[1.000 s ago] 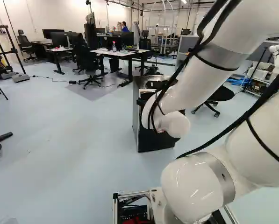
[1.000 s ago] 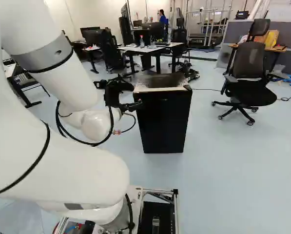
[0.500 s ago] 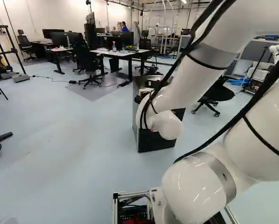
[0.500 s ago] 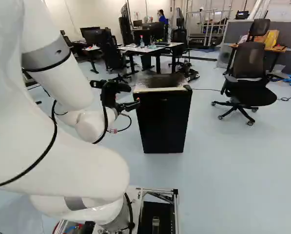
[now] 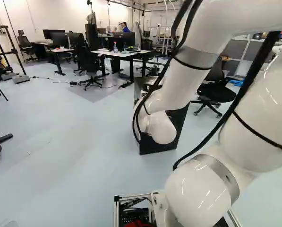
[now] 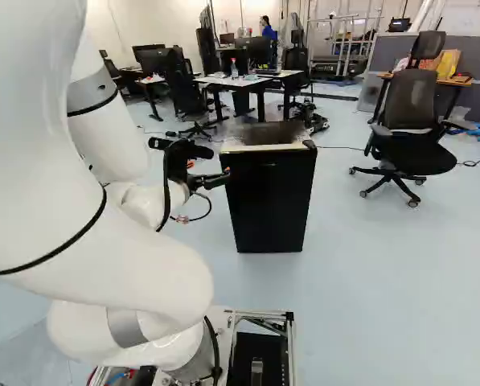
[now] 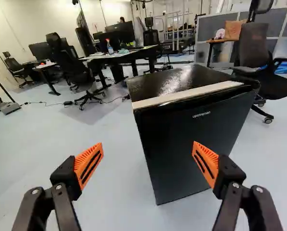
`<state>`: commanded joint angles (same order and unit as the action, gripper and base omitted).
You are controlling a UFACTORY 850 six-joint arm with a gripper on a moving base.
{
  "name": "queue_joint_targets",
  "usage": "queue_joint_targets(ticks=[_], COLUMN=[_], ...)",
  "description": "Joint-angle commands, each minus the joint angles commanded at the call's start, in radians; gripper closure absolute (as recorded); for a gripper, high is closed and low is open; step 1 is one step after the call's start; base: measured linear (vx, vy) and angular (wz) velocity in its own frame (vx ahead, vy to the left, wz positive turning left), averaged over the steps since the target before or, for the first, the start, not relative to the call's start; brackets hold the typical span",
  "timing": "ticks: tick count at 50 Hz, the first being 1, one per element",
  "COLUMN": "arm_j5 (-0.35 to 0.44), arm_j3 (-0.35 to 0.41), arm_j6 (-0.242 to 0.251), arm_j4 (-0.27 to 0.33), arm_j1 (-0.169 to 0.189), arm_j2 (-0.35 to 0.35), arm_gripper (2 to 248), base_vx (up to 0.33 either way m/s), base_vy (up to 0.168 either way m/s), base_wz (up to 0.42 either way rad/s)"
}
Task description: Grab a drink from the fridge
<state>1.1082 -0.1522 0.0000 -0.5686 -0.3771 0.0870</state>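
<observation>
My gripper [image 6: 215, 175] shows in the right base view beside the upper left edge of the black fridge [image 6: 270, 197]. In the wrist view the gripper [image 7: 148, 163] stands open, its orange pads wide apart with nothing between them. Ahead of it is the small fridge [image 7: 181, 144] with its door shut and a pale strip along the front top edge. One finger overlaps the door in that view; whether it touches cannot be told. The arm partly covers the fridge [image 5: 177, 124] in the left base view. No drink inside can be seen.
An office chair [image 6: 412, 137] stands to the right of the fridge. Behind the fridge are desks [image 6: 244, 81] with monitors, chairs and a bottle [image 6: 234, 69]. A grey partition [image 7: 220, 36] stands farther back. Pale floor [image 5: 70, 151] lies left of the fridge.
In the base views my arm has shifted against its lowest joint, its wrist lower in the left base view. The gripper has moved slightly beside the fridge. The base and fridge have not moved.
</observation>
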Motion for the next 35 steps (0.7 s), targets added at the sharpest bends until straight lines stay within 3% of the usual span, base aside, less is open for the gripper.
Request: queue_joint_targets(ticks=[35], arm_j5=[0.145], arm_j3=[-0.115], arm_j6=[0.000], arm_j4=[-0.208], arm_j1=[-0.113], arm_j2=[-0.222], arm_gripper=[3], base_vx=[0.000], base_vy=[0.000], base_wz=[0.000])
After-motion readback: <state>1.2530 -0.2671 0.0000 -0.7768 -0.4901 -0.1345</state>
